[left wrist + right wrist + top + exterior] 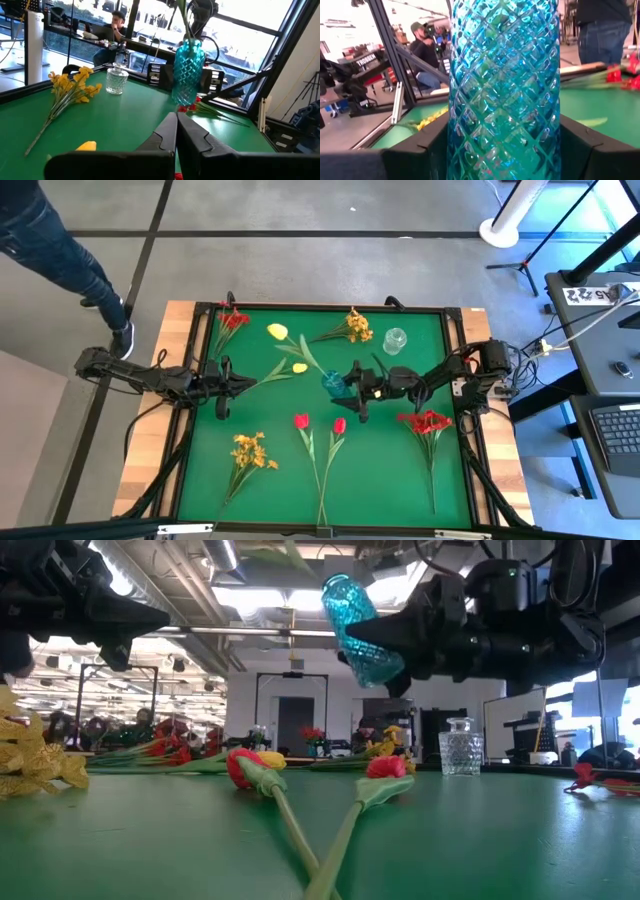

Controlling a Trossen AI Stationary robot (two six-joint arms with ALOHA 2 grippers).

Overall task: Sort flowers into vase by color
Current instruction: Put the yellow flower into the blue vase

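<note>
My right gripper (347, 388) is shut on a blue cut-glass vase (360, 632) and holds it above the middle of the green mat (200, 480). A green stem (183, 14) rises from the vase's mouth and, seen from above, leads to a yellow tulip head (277, 332). A second yellow tulip (300, 367) lies on the mat close ahead of my left gripper (240, 384), which is shut and holds nothing. Two red tulips (320, 423), two red sprays (232, 320) (425, 422) and two yellow-orange clusters (352, 328) (250, 450) lie on the mat. My right gripper pinches the blue vase's body, at its lower half (470, 150), between its two fingers (420, 147), one on each side. The fingers come in level from the table's right side. The vase is lifted clear of the mat and leans, its mouth (338, 585) uppermost.
An empty clear glass vase (395, 340) stands on the mat at the far right, beyond the right gripper. A black frame (330, 307) rims the mat. A person stands off the table's far left corner (60, 250). A yellow-orange cluster lies at the near left.
</note>
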